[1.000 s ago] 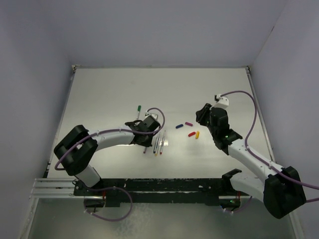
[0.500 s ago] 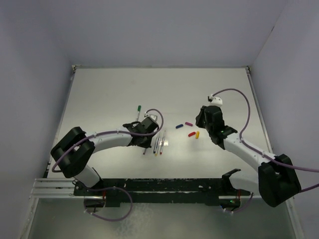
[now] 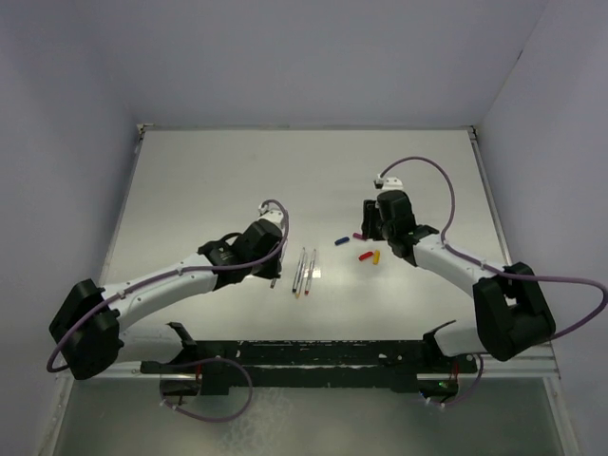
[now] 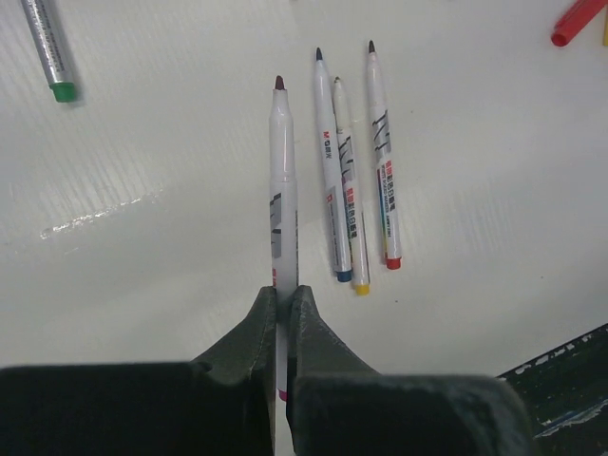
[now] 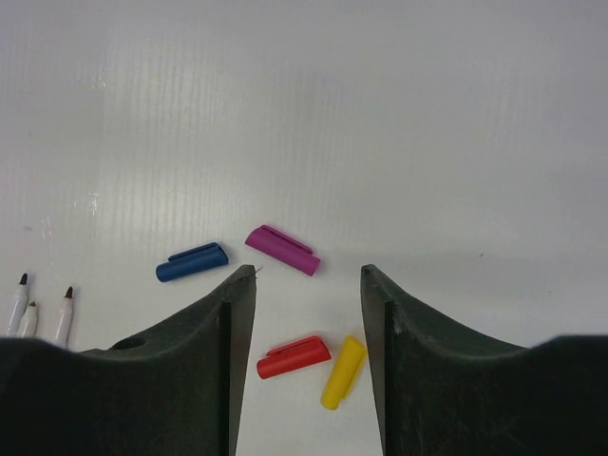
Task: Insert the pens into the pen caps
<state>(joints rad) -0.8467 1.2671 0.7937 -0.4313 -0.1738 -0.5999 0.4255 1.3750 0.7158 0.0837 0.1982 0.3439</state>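
Observation:
My left gripper (image 4: 283,290) is shut on a silvery-white pen (image 4: 282,180) with a purple rear end; its dark tip points away from me. Three more pens lie side by side just to its right, with blue (image 4: 329,171), yellow (image 4: 348,199) and red (image 4: 381,161) ends. A green-ended pen (image 4: 47,47) lies at the far left. My right gripper (image 5: 309,285) is open above the caps. The red cap (image 5: 294,356) and yellow cap (image 5: 343,371) lie between its fingers. The purple cap (image 5: 282,250) and blue cap (image 5: 192,261) lie just beyond. No green cap is in view.
The white table (image 3: 218,180) is walled at the back and both sides. The black rail (image 3: 313,356) with the arm bases runs along the near edge. In the top view the left gripper (image 3: 272,270) is just left of the pens (image 3: 304,271), and the right gripper (image 3: 372,226) is by the caps (image 3: 364,255).
My right gripper has come down lower above the caps. My left gripper has risen. The green pen is now hidden in the top view.

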